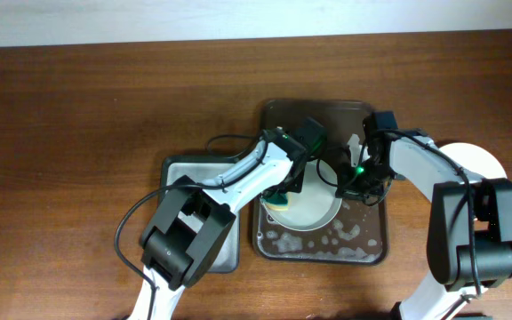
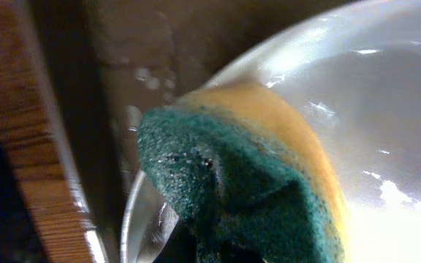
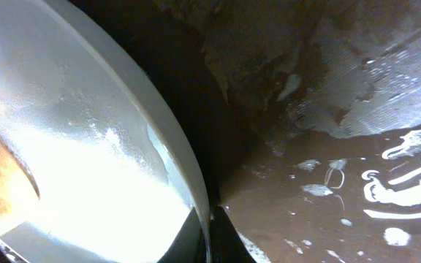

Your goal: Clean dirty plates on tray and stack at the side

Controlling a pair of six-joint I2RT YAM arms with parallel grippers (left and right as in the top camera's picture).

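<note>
Round white shallow plate (image 1: 316, 209) sat inside large dark brown rectangular tray (image 1: 278, 111), mid-tray on brown wooden bench (image 1: 78, 133). Left hand (image 1: 290, 182) was clamped on green-and-yellow sponge (image 1: 279, 201), which pressed on the plate's 9 o'clock edge, green side out in left wrist view (image 2: 218, 175). Right hand (image 1: 352, 180) was closed on the plate's rim at 2 o'clock. White foam (image 1: 327, 240) lay at tray's 6 o'clock. Second round white plate (image 1: 480, 160) lay on bench at 3 o'clock of tray, partly under right arm. Smaller grey metal tray (image 1: 180, 169) was at 9 o'clock.
</note>
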